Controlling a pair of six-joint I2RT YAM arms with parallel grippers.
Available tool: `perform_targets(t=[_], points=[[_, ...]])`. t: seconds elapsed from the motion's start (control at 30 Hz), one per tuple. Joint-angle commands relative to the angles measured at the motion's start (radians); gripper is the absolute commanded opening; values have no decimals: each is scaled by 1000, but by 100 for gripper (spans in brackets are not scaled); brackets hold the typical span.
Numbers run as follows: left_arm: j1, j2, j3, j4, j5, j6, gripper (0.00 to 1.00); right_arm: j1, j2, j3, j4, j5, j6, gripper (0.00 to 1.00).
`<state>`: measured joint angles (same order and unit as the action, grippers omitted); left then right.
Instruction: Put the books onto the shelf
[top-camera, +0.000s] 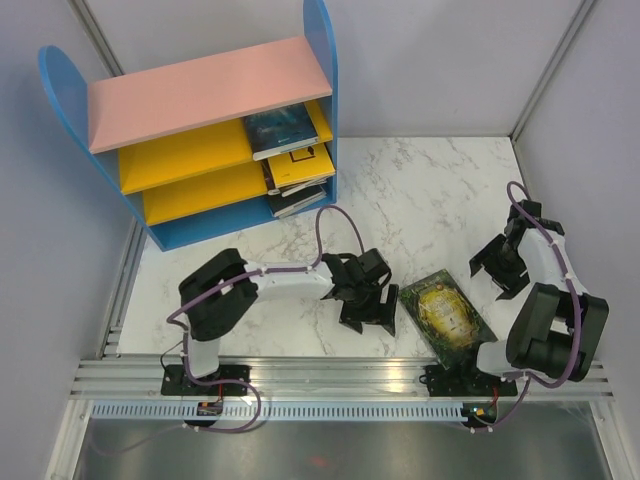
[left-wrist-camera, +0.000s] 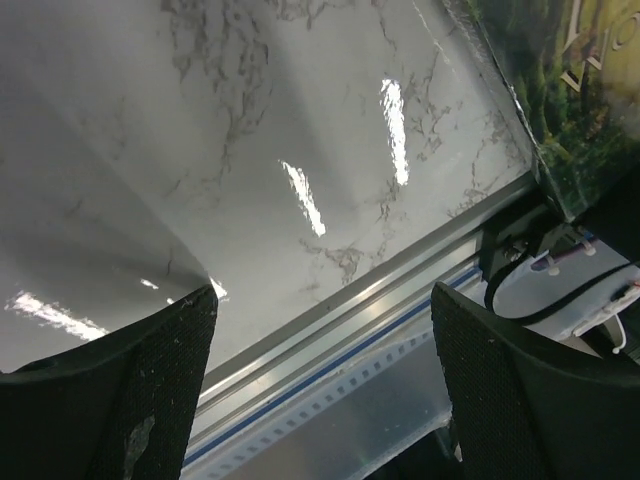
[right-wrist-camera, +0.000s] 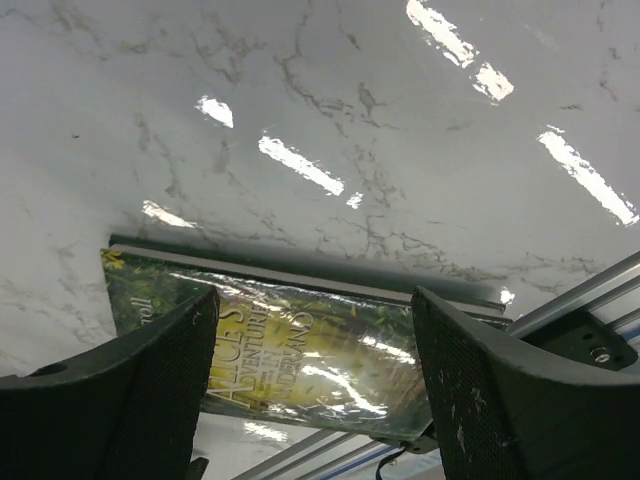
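- Done — several books (top-camera: 287, 150) lie on the yellow boards (top-camera: 190, 155) of the shelf (top-camera: 200, 95), at the far left corner of the table (top-camera: 430, 190).
- Remaining — one green-gold book (top-camera: 447, 312) lies flat by the near edge.
- Left claw (top-camera: 370, 320) beside it, right claw (top-camera: 497, 275) near the right edge: both released, empty.
- Table marble-patterned, glossy; plain grey walls (top-camera: 420, 60).

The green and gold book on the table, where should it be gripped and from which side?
By its near corner, which seems to reach the table edge; the green-gold book lies flat, so elsewhere fingers cannot get under. Come from the right with the open right gripper.
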<state>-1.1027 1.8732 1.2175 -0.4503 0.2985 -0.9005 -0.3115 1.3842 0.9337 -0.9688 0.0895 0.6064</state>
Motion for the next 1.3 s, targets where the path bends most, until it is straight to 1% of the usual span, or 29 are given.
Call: perform_targets(t=[0.0, 0.07, 0.13, 0.23, 0.27, 0.3, 0.37, 0.4, 0.47, 0.5, 0.53, 0.57, 0.6, 0.63, 0.67, 0.7, 0.77, 0.8, 0.83, 0.9, 1.0, 1.03, 1.07, 1.13, 1.17, 1.23, 1.27], points=[[-23, 75, 91, -2, 21, -35, 89, -32, 33, -44, 54, 27, -45, 80], [-28, 133, 115, -30, 11, -28, 88, -35, 42, -81, 82, -2, -39, 75], [-31, 179, 160, -65, -15, -9, 87, -35, 42, -123, 99, -34, -25, 73], [-37, 216, 226, -142, -62, 15, 87, -26, 38, -159, 114, -88, -10, 64], [-37, 242, 258, -177, -79, 23, 87, -23, 35, -167, 114, -86, -1, 58], [-37, 253, 275, -194, -87, 28, 87, -14, 26, -189, 114, -121, 9, 54], [-37, 294, 310, -249, -94, 44, 88, 11, 13, -219, 114, -157, 24, 46], [-37, 308, 344, -267, -101, 54, 88, 50, 4, -231, 114, -165, 47, 45], [-36, 328, 370, -289, -108, 66, 88, 93, -10, -274, 127, -204, 76, 42], [-34, 342, 382, -295, -107, 69, 88, 138, -31, -289, 133, -223, 113, 40], [-34, 346, 385, -297, -108, 74, 88, 159, -42, -323, 152, -252, 139, 38], [-29, 348, 384, -300, -108, 75, 89, 187, -51, -338, 163, -298, 165, 33], [-26, 346, 378, -298, -108, 78, 88, 251, -72, -354, 176, -324, 193, 32], [-22, 340, 370, -298, -111, 81, 89, 288, -83, -377, 208, -347, 261, 30], [-13, 334, 358, -298, -116, 83, 89, 334, -91, -384, 226, -387, 292, 26], [-6, 327, 329, -298, -127, 84, 89, 415, -106, -391, 245, -404, 334, 25], [19, 282, 289, -294, -139, 84, 89, 488, -111, -395, 320, -434, 433, 23], [30, 262, 242, -292, -150, 86, 89, 553, -109, -391, 352, -451, 459, 22], [40, 218, 216, -283, -156, 89, 89, 578, -103, -369, 401, -453, 478, 22], [67, 160, 133, -272, -176, 97, 89, 621, -68, -304, 403, -436, 486, 21], [109, 35, 12, -246, -194, 104, 90, 627, -31, -209, 339, -396, 423, 19], [128, 0, -18, -240, -197, 109, 90, 629, -30, -190, 294, -363, 405, 19], [139, -64, -79, -232, -200, 112, 90, 629, -30, -173, 279, -346, 389, 19], [161, -139, -140, -219, -208, 118, 90, 627, -46, -145, 239, -308, 352, 20], [184, -223, -206, -191, -206, 120, 90, 627, -54, -142, 231, -298, 343, 21], [207, -308, -278, -142, -181, 133, 91, 627, -85, -142, 226, -281, 320, 23], [227, -359, -353, -101, -142, 141, 91, 627, -94, -142, 225, -277, 311, 26]])
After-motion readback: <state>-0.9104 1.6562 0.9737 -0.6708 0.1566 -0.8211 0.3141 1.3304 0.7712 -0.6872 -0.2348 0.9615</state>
